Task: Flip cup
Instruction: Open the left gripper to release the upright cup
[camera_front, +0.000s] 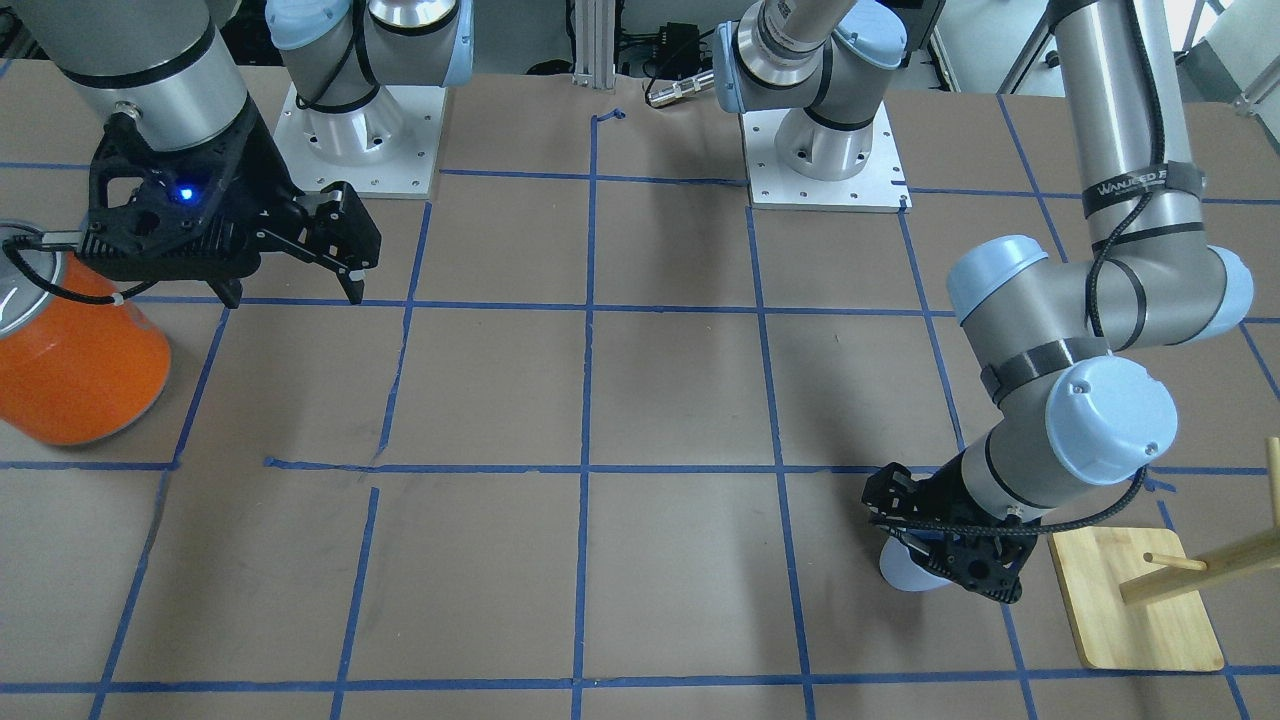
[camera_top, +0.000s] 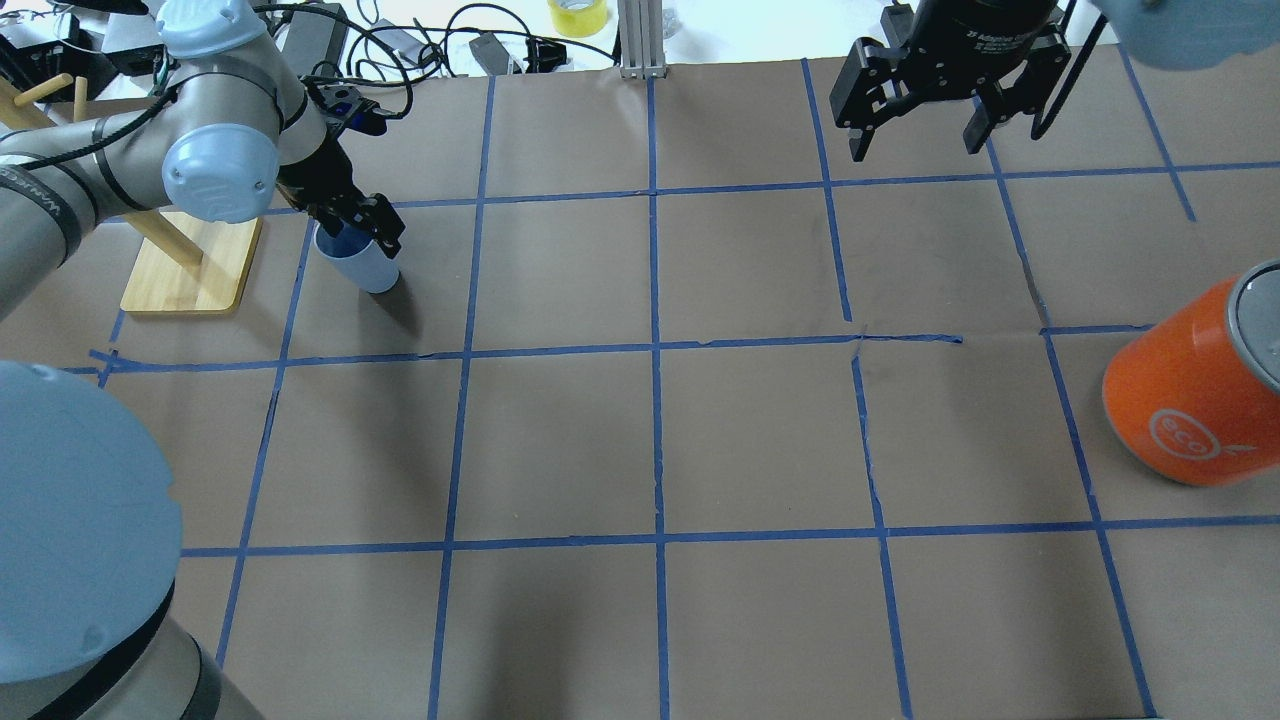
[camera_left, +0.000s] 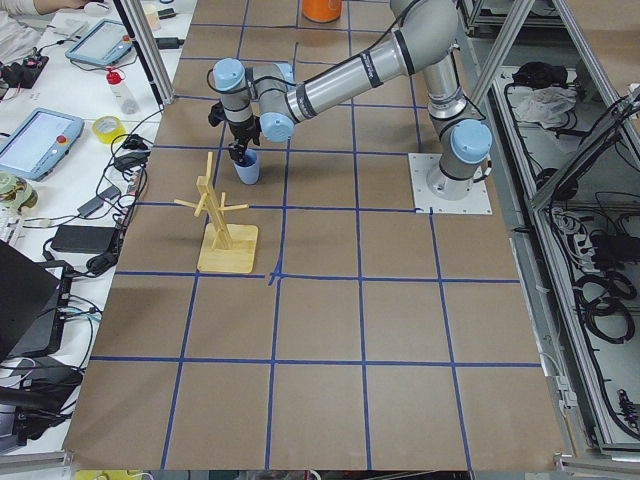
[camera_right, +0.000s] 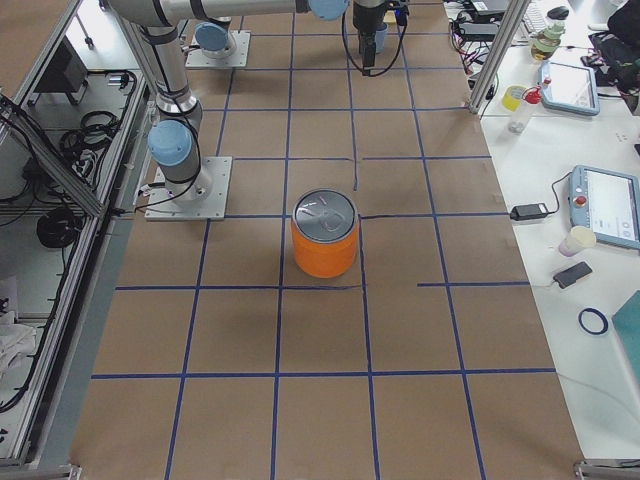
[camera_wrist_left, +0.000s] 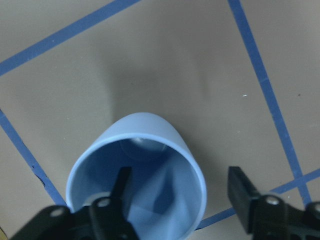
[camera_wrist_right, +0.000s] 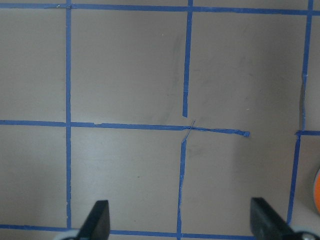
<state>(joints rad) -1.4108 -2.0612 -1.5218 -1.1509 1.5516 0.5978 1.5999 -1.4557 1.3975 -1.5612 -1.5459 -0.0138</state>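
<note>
1. Brown paper covers the table (camera_top: 660, 440), marked into squares by blue tape lines (camera_top: 655, 350).
2. At the far left of the overhead view, a wooden peg rack (camera_top: 190, 285) stands on its flat base.
3. Just right of the rack, the cup (camera_top: 368, 268) stands mouth up on the paper, its darker blue inside showing.
4. The left gripper (camera_wrist_left: 180, 180) reaches down over the cup with its jaws parted. One finger (camera_wrist_left: 121, 187) is inside the mouth. The other finger (camera_wrist_left: 241, 192) is outside, with a gap to the wall, so the cup is not clamped.
5. Farther right, near the table's far edge, the right gripper (camera_top: 917, 150) hangs above the paper, fingers spread wide and holding nothing.
6. At the far right stands an orange can (camera_top: 1180, 410) with a silver top, well apart from the cup.
</note>
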